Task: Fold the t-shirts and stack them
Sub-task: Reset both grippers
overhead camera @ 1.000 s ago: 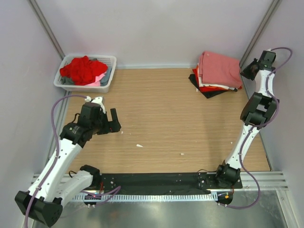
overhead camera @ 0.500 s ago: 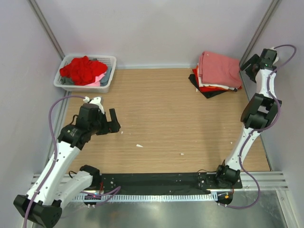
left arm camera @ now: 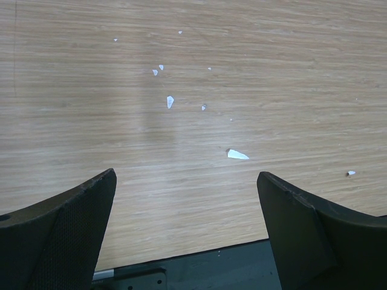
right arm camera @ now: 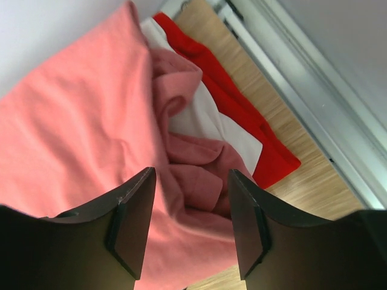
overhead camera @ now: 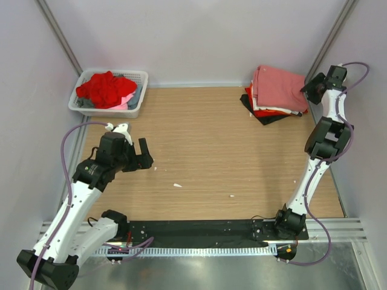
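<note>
Both empty and parted: left pincer (left arm camera: 186, 175) unmoved, right pincer (right arm camera: 191, 172) nearer the salmon-pink t-shirt (right arm camera: 72, 121).

You have nothing to read in these views: no lettering, label, brand or number shows on the stacked t-shirts (overhead camera: 277, 89), the basket (overhead camera: 134, 111) or the bench (overhead camera: 205, 139).
</note>
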Robot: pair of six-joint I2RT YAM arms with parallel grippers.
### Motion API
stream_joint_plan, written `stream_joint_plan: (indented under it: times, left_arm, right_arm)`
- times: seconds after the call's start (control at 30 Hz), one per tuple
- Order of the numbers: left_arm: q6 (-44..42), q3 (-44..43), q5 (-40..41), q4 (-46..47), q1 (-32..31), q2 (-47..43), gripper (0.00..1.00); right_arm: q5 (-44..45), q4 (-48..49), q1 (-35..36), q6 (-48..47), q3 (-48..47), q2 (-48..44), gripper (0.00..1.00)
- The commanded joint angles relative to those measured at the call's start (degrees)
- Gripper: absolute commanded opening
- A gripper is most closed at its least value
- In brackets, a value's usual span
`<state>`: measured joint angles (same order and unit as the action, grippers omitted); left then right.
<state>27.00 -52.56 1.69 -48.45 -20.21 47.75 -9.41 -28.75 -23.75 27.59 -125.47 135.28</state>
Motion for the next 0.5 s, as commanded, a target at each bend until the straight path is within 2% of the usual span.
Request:
stream_joint_plan:
  times: [0.0, 0.13, 0.2, 0.23, 0.33, 0.4, 0.47]
  left_arm:
    - [-0.02, 0.08, -0.29, 2.30, -0.10, -0.20, 1.00]
    - [-0.02, 0.00, -0.29, 2.30, -0.10, 0.24, 1.00]
    - [-0.02, 0.00, -0.29, 2.30, -0.10, 0.33, 1.00]
    - [-0.02, 0.00, -0.29, 2.30, -0.18, 0.42, 1.00]
    - [-0.02, 0.08, -0.29, 2.30, -0.10, 0.50, 1.00]
    - [-0.02, 0.08, -0.29, 2.30, -0.10, 0.51, 0.99]
    - [-0.02, 0.08, -0.20, 2.30, -0.10, 0.59, 1.00]
  right_arm:
    - [-1.67, 1.51, -0.34, 1.50, -2.50, 0.85, 0.56]
    - [-1.84, 2.03, -0.33, 1.41, -2.67, 1.56, 0.50]
    - [-1.58, 2.21, -0.33, 1.32, -2.59, 1.74, 0.39]
    - [-1.58, 2.38, -0.33, 1.41, -2.41, 1.74, 0.28]
    - [-0.61, 3.00, -0.33, 1.15, -1.89, 1.48, 0.10]
    - [0.27, 3.35, -0.33, 0.97, -1.62, 0.95, 0.03]
    - [1.76, 3.53, -0.42, 0.79, -1.44, 0.68, 0.01]
